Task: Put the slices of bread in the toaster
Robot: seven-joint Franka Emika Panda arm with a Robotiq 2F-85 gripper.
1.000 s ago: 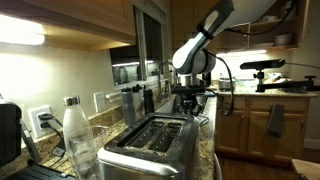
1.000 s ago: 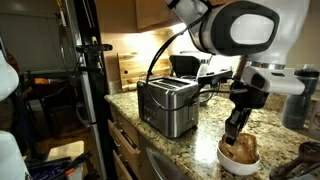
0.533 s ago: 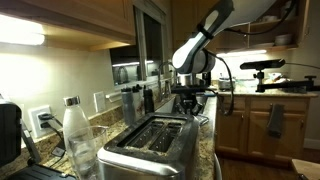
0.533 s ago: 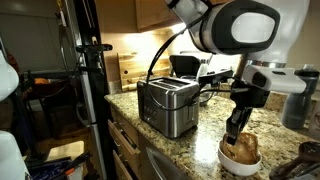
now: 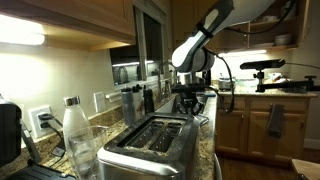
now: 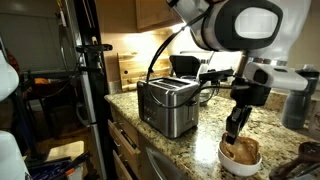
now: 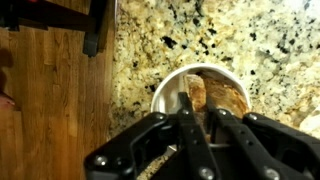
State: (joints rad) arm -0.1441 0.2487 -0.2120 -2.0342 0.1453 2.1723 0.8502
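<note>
The toaster point(image 6: 167, 108) is a shiny brushed-steel box with two long dark slots on top, both open to the air, and it stands at the left part of the speckled granite tabletop point(image 6: 205, 140). Well to its right, near the tabletop's front edge, the slices of bread point(image 6: 243, 150) sit in a round white bowl point(image 6: 228, 163). They are tan-brown with darker crust, and they stand on edge.

The pincer point(image 6: 233, 133) points straight down into the bowl. In the wrist view its fingers point(image 7: 185, 105) are drawn close together, clamped on the upper edge of one slice.

In an exterior view, a clear bottle point(image 5: 75, 130) with a silver cap stands just left of the toaster. A wooden floor point(image 7: 50, 90) lies left of the tabletop in the wrist view.
</note>
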